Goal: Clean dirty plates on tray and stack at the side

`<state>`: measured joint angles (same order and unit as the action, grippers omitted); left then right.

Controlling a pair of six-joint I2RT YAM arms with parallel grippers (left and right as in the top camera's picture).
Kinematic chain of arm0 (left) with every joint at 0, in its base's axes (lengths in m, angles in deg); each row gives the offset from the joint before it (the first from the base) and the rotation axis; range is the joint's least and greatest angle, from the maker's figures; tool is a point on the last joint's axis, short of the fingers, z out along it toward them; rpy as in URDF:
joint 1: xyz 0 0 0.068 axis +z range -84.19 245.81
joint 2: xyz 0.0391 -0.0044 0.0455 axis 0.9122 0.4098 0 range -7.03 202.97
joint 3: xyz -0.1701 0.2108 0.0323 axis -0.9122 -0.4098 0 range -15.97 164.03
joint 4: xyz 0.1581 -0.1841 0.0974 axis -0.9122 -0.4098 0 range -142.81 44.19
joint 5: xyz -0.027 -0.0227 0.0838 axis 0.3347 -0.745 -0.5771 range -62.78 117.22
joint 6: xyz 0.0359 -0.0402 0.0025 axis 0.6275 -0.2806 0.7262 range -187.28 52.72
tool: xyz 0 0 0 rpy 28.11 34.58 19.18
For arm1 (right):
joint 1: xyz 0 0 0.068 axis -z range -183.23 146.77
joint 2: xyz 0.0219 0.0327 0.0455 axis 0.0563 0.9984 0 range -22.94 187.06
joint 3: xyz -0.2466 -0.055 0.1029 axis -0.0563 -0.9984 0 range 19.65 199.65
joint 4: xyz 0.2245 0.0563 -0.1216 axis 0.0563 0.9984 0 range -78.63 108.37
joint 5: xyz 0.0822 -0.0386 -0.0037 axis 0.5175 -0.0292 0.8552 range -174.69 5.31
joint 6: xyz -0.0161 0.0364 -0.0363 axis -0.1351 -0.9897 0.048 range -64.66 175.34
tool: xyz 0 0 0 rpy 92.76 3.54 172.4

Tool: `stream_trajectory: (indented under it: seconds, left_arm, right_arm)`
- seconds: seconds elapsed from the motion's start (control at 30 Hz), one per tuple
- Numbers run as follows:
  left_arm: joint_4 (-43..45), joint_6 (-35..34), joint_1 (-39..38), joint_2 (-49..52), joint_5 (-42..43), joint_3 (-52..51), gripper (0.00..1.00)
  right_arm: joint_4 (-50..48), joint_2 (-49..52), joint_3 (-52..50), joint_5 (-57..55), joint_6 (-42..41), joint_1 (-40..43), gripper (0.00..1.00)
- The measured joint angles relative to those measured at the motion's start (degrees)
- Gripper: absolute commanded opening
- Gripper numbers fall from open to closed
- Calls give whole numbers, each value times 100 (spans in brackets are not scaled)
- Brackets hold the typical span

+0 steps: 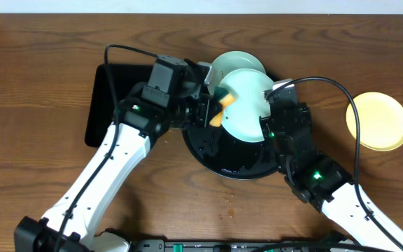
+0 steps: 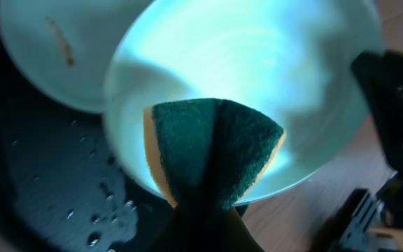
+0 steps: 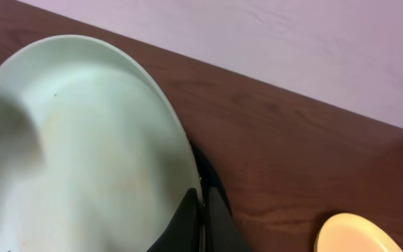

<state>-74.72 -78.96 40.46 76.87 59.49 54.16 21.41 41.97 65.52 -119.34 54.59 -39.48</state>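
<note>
Over the tray [image 1: 215, 150], left tool [image 1: 212, 110] with sponge [image 1: 224, 103], right tool [image 1: 268, 127] with lifted plate [image 1: 249, 105]; open table [image 1: 40, 189] near-left.

Left arm [image 1: 110, 161] extends from the near-left corner toward the table's centre, its gripper [image 1: 212, 108] clamped on a folded sponge [image 2: 215, 140]. Right arm [image 1: 341, 192] reaches in from the near-right, its gripper [image 3: 201, 213] pinching a plate [image 3: 82, 154] by the rim.
</note>
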Motion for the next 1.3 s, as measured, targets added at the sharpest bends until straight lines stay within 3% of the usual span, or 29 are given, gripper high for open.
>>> stream_trajectory:
  seconds: [0.4,1.3]
  left_arm:
    - [857,-942,-70,299,37,0,7]
    - [476,-1088,-70,337,-269,0,7]
  right_arm:
    - [-162,0,0,-291,291,-389,1]
    - [-262,-501,0,-487,437,-568,1]
